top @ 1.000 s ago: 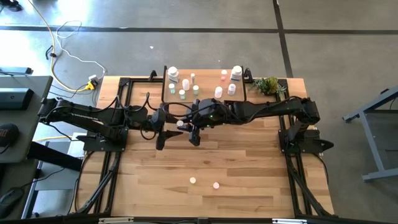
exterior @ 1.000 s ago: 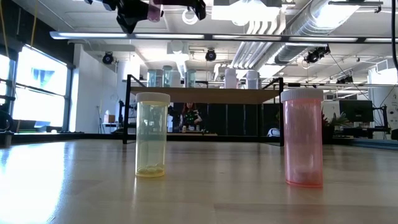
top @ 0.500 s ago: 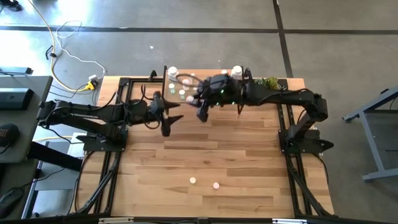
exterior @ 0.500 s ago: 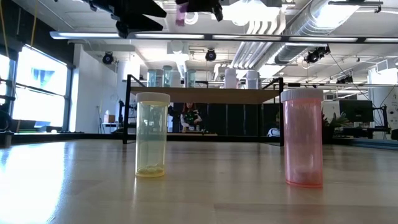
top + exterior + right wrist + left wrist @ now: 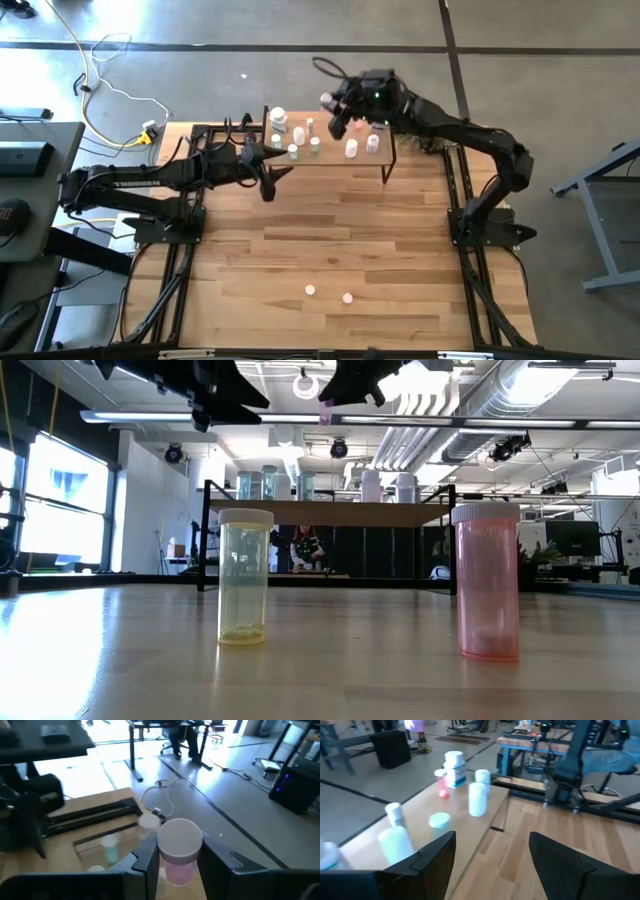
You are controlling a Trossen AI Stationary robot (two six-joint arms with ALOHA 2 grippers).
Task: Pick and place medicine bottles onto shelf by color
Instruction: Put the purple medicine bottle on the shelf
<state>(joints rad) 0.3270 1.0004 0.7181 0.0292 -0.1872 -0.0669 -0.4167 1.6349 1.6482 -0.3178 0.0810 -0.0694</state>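
Pink translucent plastic, capped in white: that small medicine bottle (image 5: 179, 851) sits clamped between the two dark fingers of my right claw (image 5: 333, 112), upright, cap toward the wrist camera. I hold it high above the far edge of the low light-wood shelf on thin black legs (image 5: 385, 160), which stands along the desk's far edge; my guess is that the height is there to clear the bottles already standing on the board while I find the pink group.

On the shelf, white, green and pink bottles stand in loose clusters: a wide white labelled jar (image 5: 454, 768) with a small pink bottle (image 5: 440, 783) just beside it, a plain white cylinder (image 5: 477, 799) nearer, and pale green-capped ones (image 5: 439, 821) toward the other end. They crowd the landing space, so I judge the descent needs a clear gap beside the pink ones.

My left claw (image 5: 270, 180) waits with its fingers spread and empty, just off the shelf's near-left corner. Near the desk's front edge, well apart from all this, a yellow translucent bottle (image 5: 245, 577) and a taller pink translucent one (image 5: 488, 581) remain unsorted.
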